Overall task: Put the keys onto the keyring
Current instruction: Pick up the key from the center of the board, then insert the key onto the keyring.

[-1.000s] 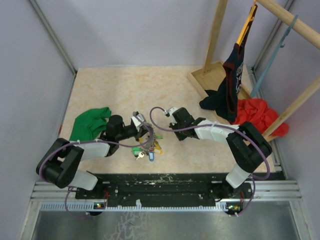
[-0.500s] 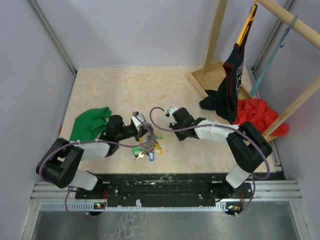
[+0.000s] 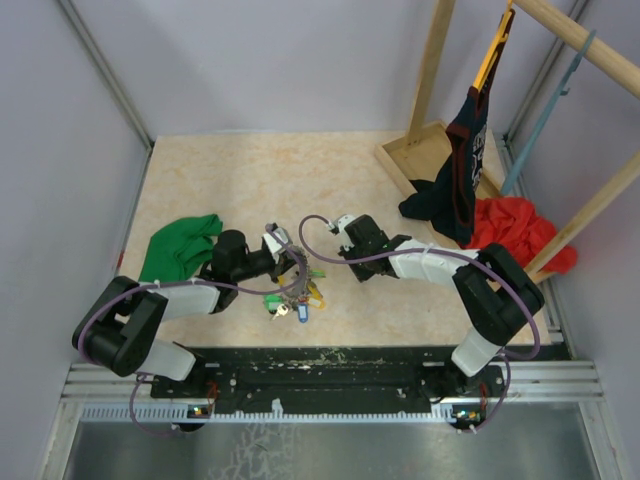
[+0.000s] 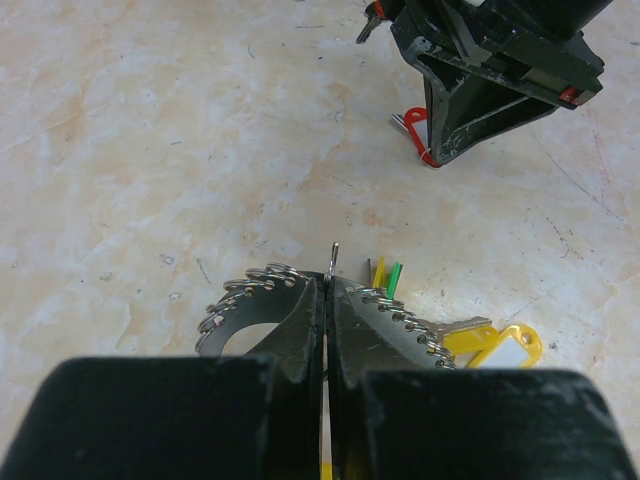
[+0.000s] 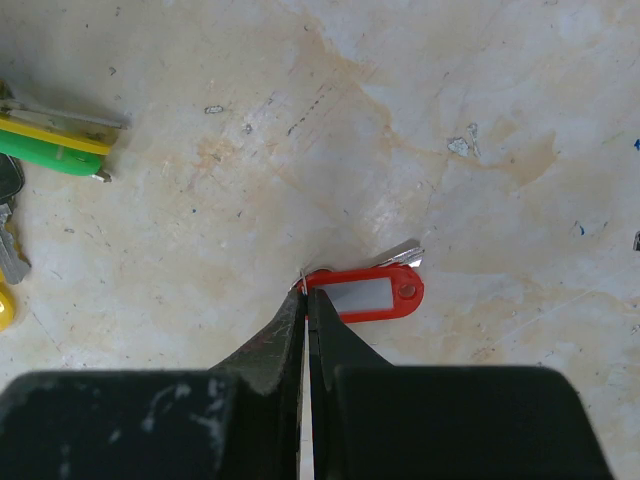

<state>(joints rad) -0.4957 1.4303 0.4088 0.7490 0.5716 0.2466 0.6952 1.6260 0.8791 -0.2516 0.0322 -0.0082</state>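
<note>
Your left pincer (image 4: 325, 290) is pressed together on the ring (image 4: 335, 258), holding its wire end up and free for threading. Well apart to the right, your right pincer (image 5: 305, 298) seems to pinch the red key (image 5: 365, 296) by its tag end, flat on the table (image 5: 450, 100), ready to lift.

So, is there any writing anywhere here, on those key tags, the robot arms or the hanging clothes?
No text here can be read.
Red key tag: its paper window looks blank.
Dark hanging garment: whitish lettering around its middle, too small to read.
</note>
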